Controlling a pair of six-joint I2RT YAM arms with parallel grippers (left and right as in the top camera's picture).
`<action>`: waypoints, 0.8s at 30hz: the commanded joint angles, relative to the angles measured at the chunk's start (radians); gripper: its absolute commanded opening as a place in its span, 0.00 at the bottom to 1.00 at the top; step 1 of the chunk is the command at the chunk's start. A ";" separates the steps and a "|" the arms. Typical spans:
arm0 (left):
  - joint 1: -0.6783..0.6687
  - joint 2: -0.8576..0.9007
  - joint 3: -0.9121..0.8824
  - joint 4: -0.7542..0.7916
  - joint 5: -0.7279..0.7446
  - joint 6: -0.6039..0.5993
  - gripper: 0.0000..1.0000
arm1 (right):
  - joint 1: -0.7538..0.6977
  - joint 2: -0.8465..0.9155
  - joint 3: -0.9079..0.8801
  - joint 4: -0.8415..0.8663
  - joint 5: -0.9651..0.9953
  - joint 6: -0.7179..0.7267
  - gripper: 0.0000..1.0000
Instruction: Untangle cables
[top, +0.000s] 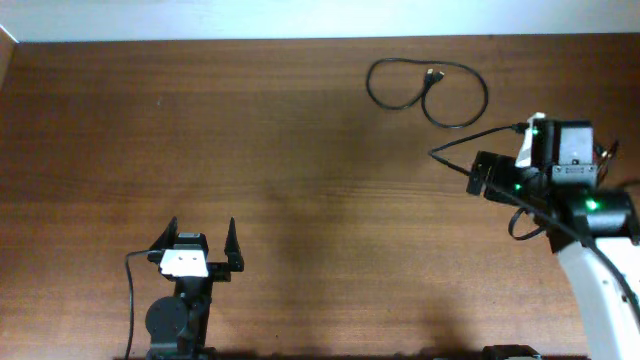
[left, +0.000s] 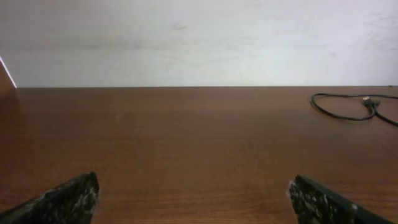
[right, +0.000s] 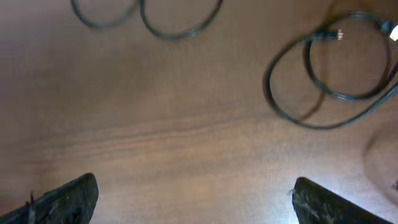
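One thin black cable (top: 425, 90) lies in two loose loops at the far right of the table, with a small plug inside the loops. It also shows in the left wrist view (left: 348, 112) and cut off at the top of the right wrist view (right: 149, 22). A second looped cable (right: 329, 81) with a metal-tipped plug lies to the right in the right wrist view; the right arm hides it from overhead. My right gripper (right: 194, 186) is open and empty over bare wood, short of both cables. My left gripper (top: 203, 238) is open and empty at the near left, far from them.
The wooden table (top: 300, 180) ends at a white wall along its far edge (left: 186, 86). The right arm's own thicker black cable (top: 470, 140) arcs beside its wrist. The left arm's base (top: 180, 320) stands at the front edge.
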 joint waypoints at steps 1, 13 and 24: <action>0.005 -0.006 -0.003 -0.008 -0.014 0.019 0.99 | -0.003 -0.073 -0.064 0.115 -0.020 0.008 0.99; 0.005 -0.006 -0.003 -0.008 -0.014 0.019 0.99 | -0.003 -0.339 -0.455 0.561 -0.124 0.008 0.99; 0.005 -0.006 -0.003 -0.008 -0.014 0.019 0.99 | -0.003 -0.544 -0.702 0.814 -0.123 0.008 0.99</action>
